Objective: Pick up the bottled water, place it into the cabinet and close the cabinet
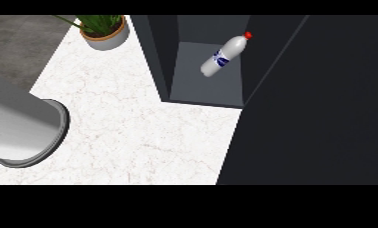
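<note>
- Head view showed a tall dark grey cabinet (210,52) standing open on the white marbled counter (133,122), its wide dark door (310,112) swung out and filling the right side.
- Left edge held a large grey cylindrical forearm (26,132); no hand showed anywhere, so the state of either hand's fingers could not be told.
- Far corner held a potted green plant in a tan-rimmed pot (105,32), right beside the cabinet.
- White plastic water bottle with a blue label and red cap (225,54) lay tilted inside the cabinet, cap toward the back right.
- Closing seemed the remaining step: a push on the door's outer face, swinging it steadily without jolting the bottle, looked best.
</note>
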{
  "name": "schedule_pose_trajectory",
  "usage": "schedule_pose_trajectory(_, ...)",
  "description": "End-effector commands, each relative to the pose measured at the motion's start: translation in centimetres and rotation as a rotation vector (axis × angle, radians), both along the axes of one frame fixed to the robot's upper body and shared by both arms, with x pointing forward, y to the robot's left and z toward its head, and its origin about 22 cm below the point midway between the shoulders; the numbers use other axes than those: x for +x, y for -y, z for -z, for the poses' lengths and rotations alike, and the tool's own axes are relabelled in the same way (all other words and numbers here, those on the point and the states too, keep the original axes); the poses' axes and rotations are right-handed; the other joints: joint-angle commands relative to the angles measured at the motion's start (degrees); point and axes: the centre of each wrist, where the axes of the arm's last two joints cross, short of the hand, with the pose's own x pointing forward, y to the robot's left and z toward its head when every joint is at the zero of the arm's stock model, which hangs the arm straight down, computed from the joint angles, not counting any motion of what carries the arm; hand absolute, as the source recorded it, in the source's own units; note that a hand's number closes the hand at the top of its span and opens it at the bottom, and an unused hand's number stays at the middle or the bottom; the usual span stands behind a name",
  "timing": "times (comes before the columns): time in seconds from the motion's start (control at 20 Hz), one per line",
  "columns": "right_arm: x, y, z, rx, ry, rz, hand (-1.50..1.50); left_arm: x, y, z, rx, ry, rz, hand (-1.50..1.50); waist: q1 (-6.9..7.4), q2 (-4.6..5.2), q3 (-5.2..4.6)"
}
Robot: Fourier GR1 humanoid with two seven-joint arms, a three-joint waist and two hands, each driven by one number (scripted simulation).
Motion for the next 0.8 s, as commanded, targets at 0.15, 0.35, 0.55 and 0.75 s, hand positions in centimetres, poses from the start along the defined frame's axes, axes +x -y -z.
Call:
schedule_pose_trajectory(0.15, 0.4, -4.4, -3.1, 0.033, 0.085, 0.039, 1.5, -0.2, -1.4, -0.6, 0.0, 0.015, 0.008, -1.5, 1.32, 0.49, 0.12)
schedule_pose_trajectory(0.35, 1.5, -6.8, -3.9, 0.016, 0.049, 0.029, 1.5, -0.6, -2.1, -0.8, -0.001, 0.015, 0.039, -1.5, 2.43, 0.89, 0.27)
schedule_pose_trajectory(0.55, 2.8, -10.7, -4.5, -0.073, -0.012, -0.097, 1.5, -0.4, -2.8, -1.4, 0.002, 0.028, 0.041, -1.5, 3.5, 1.44, 0.45)
schedule_pose_trajectory(0.75, 4.3, -14.6, -6.1, -0.135, -0.018, -0.249, 1.5, -0.8, -4.5, -1.4, 0.006, 0.044, 0.042, -1.5, 3.46, 2.08, 0.84)
